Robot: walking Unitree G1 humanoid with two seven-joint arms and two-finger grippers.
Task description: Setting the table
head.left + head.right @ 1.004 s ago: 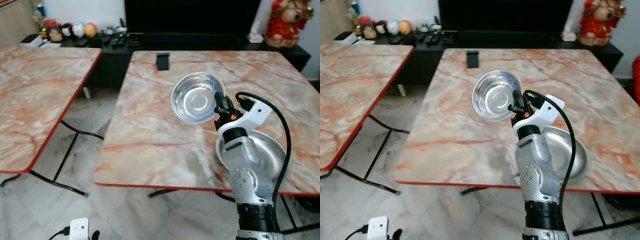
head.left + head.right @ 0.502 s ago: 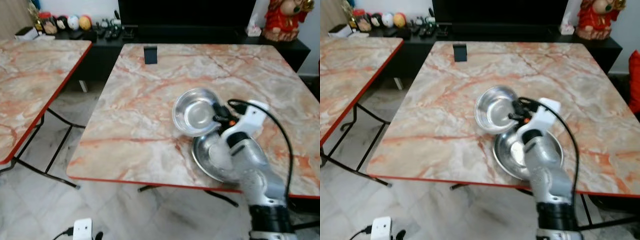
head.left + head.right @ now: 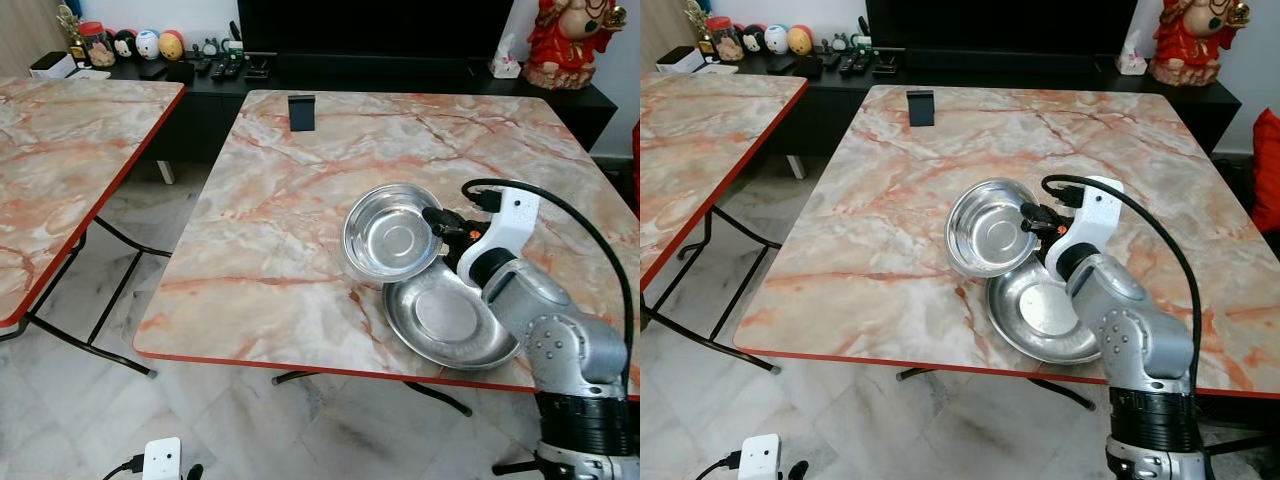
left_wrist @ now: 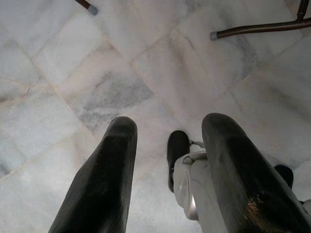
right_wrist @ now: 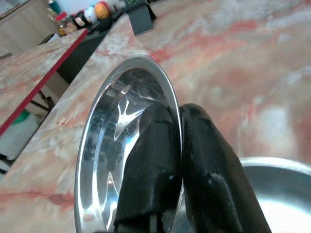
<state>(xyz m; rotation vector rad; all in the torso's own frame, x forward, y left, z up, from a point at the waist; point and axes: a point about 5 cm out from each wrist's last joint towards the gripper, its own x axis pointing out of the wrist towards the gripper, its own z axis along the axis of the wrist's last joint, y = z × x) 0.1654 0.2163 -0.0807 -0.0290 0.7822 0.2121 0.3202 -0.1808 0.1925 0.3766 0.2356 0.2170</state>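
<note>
Your right gripper (image 3: pixel 1032 219) is pinched tight on the rim of the small steel bowl (image 3: pixel 391 233), one black finger inside and one outside (the right wrist view shows this up close). The bowl is round, shiny and tipped up on its side, so you can look into it from the head camera. Its low edge sits just over the rim of the big steel plate (image 3: pixel 445 320), which lies flat near the middle of the front edge of the table (image 3: pixel 280 250).

The table is pink and white like marble, with a red edge. A small black stand (image 3: pixel 300 111) sits at the back edge, well away from the bowl. The left side of the table top is bare, so there is lots of room there.

A second table (image 3: pixel 70 160) stands to the left with a gap of floor between.

Your left gripper (image 4: pixel 167 174) hangs over the floor, fingers apart.
</note>
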